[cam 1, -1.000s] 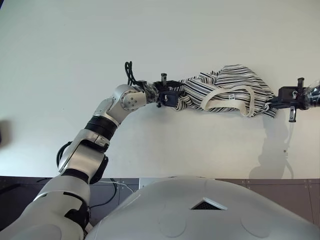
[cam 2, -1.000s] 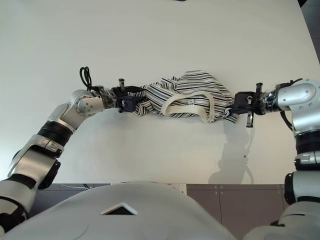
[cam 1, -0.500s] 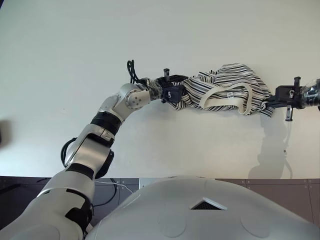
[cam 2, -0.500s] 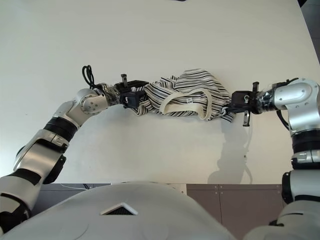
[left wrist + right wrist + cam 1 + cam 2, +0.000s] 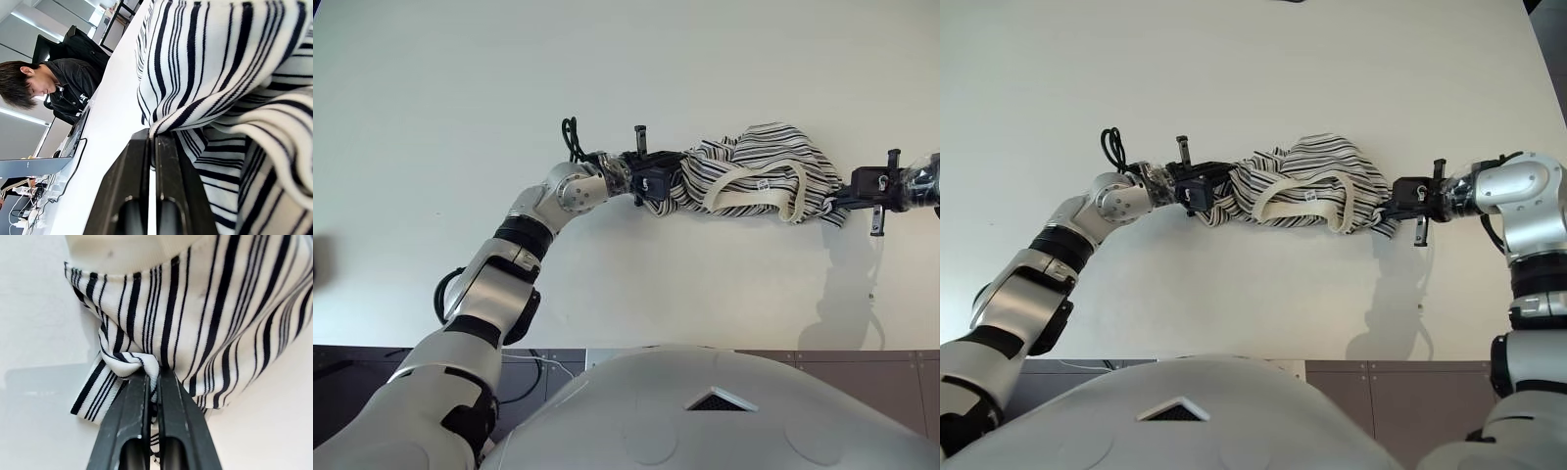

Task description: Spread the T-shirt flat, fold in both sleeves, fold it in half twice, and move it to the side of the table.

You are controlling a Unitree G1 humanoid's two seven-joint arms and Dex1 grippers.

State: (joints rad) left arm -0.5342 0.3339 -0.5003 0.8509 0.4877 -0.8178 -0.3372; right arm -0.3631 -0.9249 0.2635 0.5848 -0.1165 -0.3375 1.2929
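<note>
So, the striped shirt (image 5: 759, 176) was bunched up and stretched between both pincers over the white counter (image 5: 450, 88), a bit toward the robot's right. The left pincer (image 5: 664, 183) was clamped tight on the shirt's left end, fingers together with fabric pinched between them. The right pincer (image 5: 843, 201) was likewise closed on a small fold at the right end. A cream collar (image 5: 744, 188) looped across the middle, facing up. Couldn't tell if the shirt touched the counter.
</note>
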